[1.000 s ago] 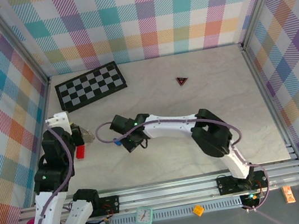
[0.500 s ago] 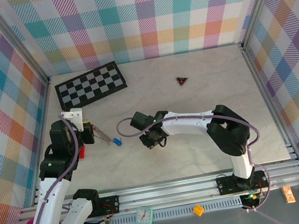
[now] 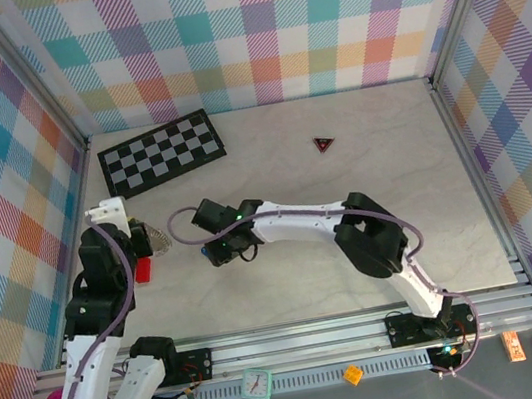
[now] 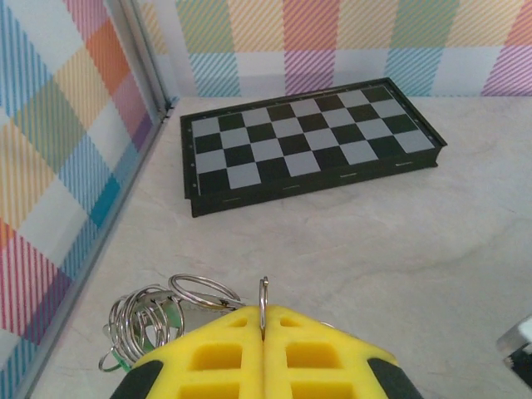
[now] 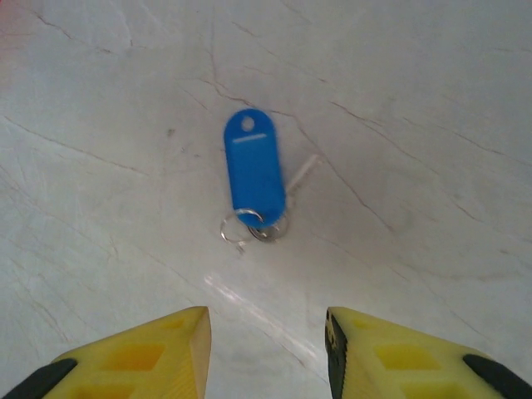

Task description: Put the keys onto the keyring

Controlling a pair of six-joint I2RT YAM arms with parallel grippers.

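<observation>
My left gripper (image 4: 263,320) is shut on the keyring (image 4: 263,293), pinching one thin silvery loop edge-on between its yellow fingers. More loops of the keyring bunch to its left, with a sliver of green (image 4: 119,362) under them. From above, the left gripper (image 3: 146,241) holds the keyring (image 3: 157,241) near the left wall. The blue-headed key (image 5: 254,179) lies flat on the marble with a small ring at its near end. My right gripper (image 5: 266,337) hovers over it, open, with nothing between its fingers. In the top view the right gripper (image 3: 213,250) is just right of the left one.
A black-and-white checkerboard (image 3: 161,153) lies at the back left. A small dark triangle (image 3: 324,144) sits at the back centre. A red block (image 3: 143,271) rests by the left arm. Metal frame rails and plaid walls bound the table.
The right gripper pulled away to the right, leaving the blue key on the table. It then came back left over it with jaws opened. The left gripper swung inward and back, still holding the ring.
</observation>
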